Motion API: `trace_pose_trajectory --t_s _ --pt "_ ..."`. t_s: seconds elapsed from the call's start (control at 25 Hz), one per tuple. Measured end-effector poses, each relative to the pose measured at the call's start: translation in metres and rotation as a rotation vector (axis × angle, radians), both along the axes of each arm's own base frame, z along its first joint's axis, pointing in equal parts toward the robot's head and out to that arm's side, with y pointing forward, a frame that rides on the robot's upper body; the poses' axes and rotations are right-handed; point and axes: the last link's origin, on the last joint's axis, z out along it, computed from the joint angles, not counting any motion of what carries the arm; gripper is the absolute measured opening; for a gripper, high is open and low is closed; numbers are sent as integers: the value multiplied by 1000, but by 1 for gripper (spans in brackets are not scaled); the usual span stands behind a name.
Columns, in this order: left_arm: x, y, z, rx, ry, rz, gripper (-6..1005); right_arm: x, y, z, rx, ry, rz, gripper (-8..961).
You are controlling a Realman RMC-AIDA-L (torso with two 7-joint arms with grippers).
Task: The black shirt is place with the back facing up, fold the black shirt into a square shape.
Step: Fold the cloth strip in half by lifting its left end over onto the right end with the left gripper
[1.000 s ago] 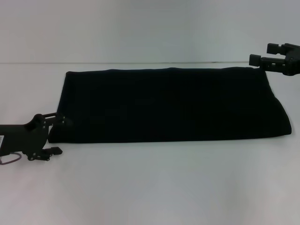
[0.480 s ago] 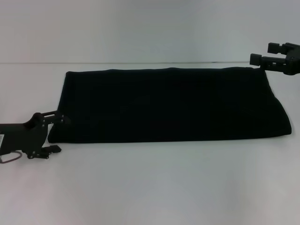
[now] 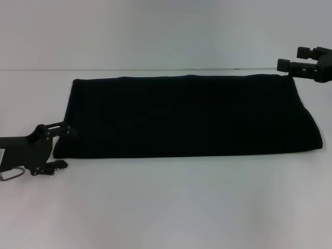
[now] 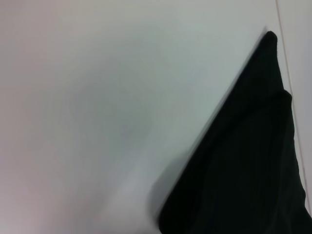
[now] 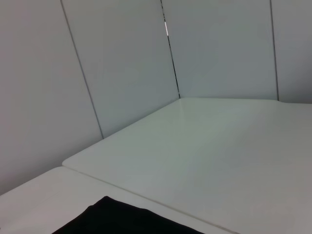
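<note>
White table (image 3: 171, 207) filled most of the head view, from the lower edge up to a faint seam line across the upper third; pale wall panels (image 5: 122, 73) stood behind it, seen best in the right wrist view.

Black shirt (image 3: 187, 116) lay flat across the centre of the head view, already folded into a long horizontal band, wider than tall, stretching from centre-left to the right edge. Its surface showed plain black; no lettering visible. Nothing lay on top of it. In the left wrist view the shirt (image 4: 248, 161) occupied the lower right of the frame, a folded corner pointing to the upper right, a second layer edge visible below that tip. In the right wrist view only a small corner of the shirt (image 5: 117, 219) showed at the bottom edge.

Left gripper (image 3: 61, 148) sat at the lower left of the head view, at the shirt's near-left corner, fingers apart, upper finger touching or overlapping the cloth edge, lower finger on bare table.

Right gripper (image 3: 290, 58) hung at the upper right of the frame, by the shirt's far-right corner, fingers spread, nothing between them.
</note>
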Motion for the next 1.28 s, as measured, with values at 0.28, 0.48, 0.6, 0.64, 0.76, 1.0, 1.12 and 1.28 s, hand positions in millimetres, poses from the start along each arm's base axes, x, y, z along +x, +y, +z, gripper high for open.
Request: trace_pose_trajectory --t_s 0.28,0.48,0.6,0.64,0.76,1.0,1.12,1.28 --pt "-2 0 0 8 7 6 861 0 0 0 2 0 -1 920" --pt "-3 1 0 14 12 8 857 0 0 0 3 1 -2 919" --pt "-3 2 0 16 15 8 855 0 0 0 3 1 -2 919" --pt "-3 2 0 18 18 8 854 0 0 0 3 1 -2 919" --pt "-3 4 0 25 27 6 852 0 0 1 4 0 -1 918" --pt "-2 7 0 32 31 -3 847 -2 1 3 10 -1 5 918" --pt "-2 8 1 39 38 -5 845 -2 0 3 14 -1 6 919" --pt "-3 10 2 45 50 -8 842 -2 0 3 18 8 8 919"
